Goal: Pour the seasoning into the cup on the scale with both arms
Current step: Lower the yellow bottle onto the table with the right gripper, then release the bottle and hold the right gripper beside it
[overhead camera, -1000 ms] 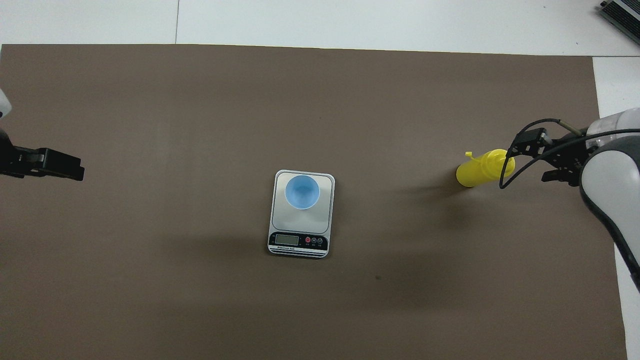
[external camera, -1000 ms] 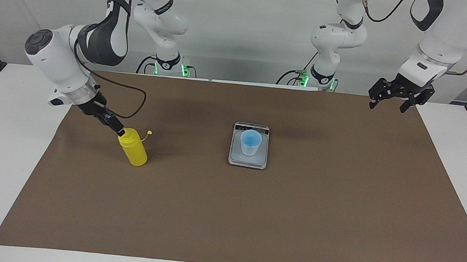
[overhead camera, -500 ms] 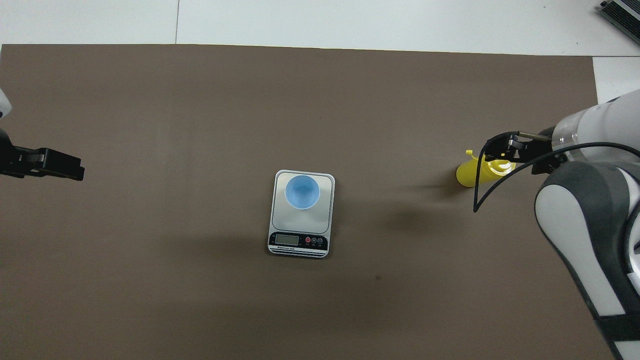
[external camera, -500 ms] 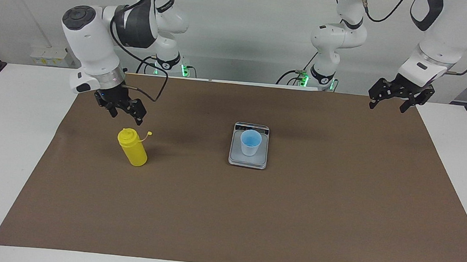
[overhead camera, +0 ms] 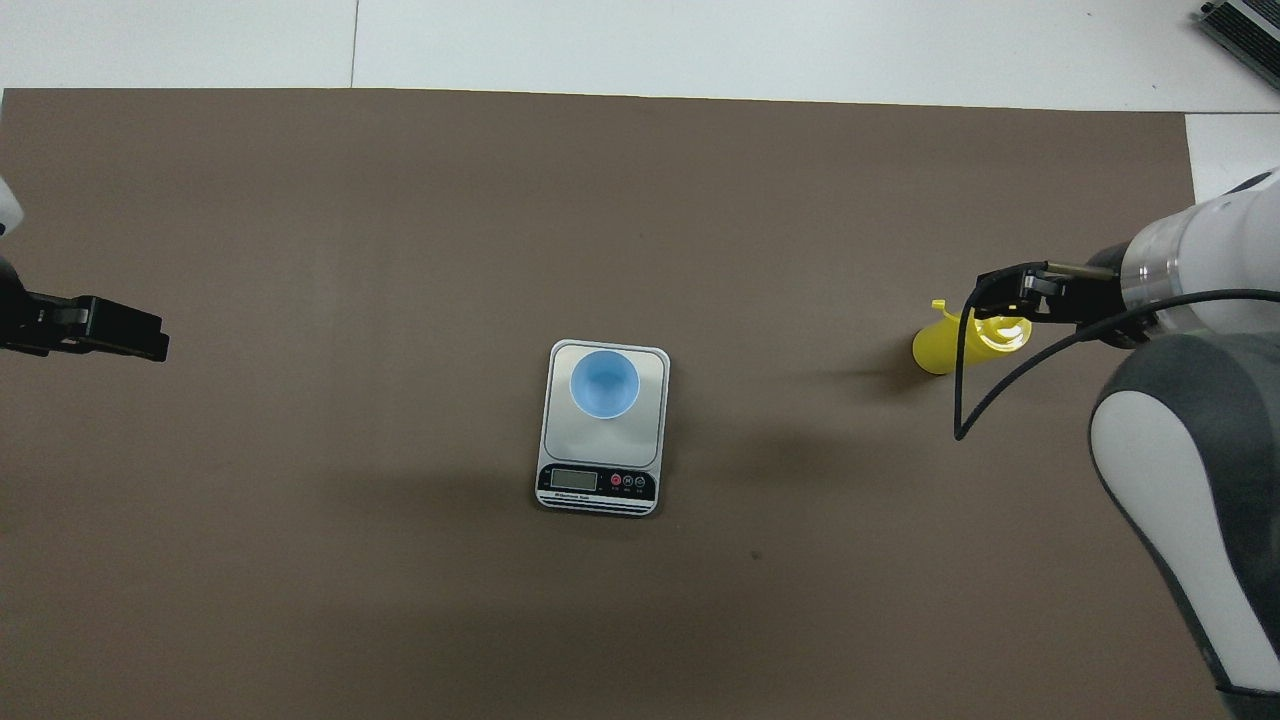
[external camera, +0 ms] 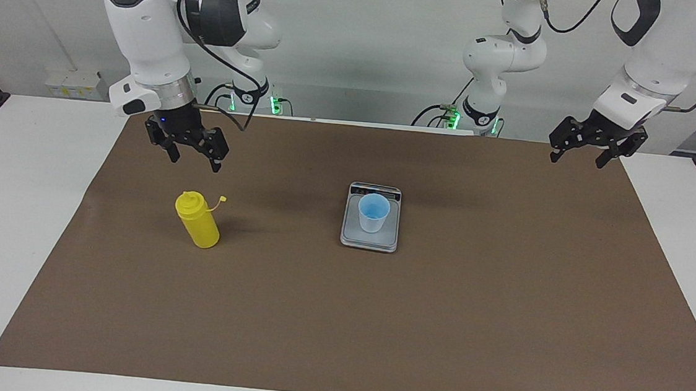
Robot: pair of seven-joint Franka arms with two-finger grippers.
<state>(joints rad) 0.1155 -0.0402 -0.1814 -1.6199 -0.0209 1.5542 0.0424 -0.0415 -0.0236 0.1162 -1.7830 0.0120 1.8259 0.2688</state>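
A yellow seasoning bottle (external camera: 197,220) stands upright on the brown mat (external camera: 375,322) toward the right arm's end of the table, its small tethered cap (external camera: 221,198) sticking out to one side. The right gripper (external camera: 194,157) hangs in the air above it, fingers spread and clear of the bottle. Near the middle of the mat the light blue cup (external camera: 373,212) sits on the scale (external camera: 369,239), well apart from the bottle, while the left gripper (external camera: 579,156) waits, fingers apart, over the mat at the left arm's end.
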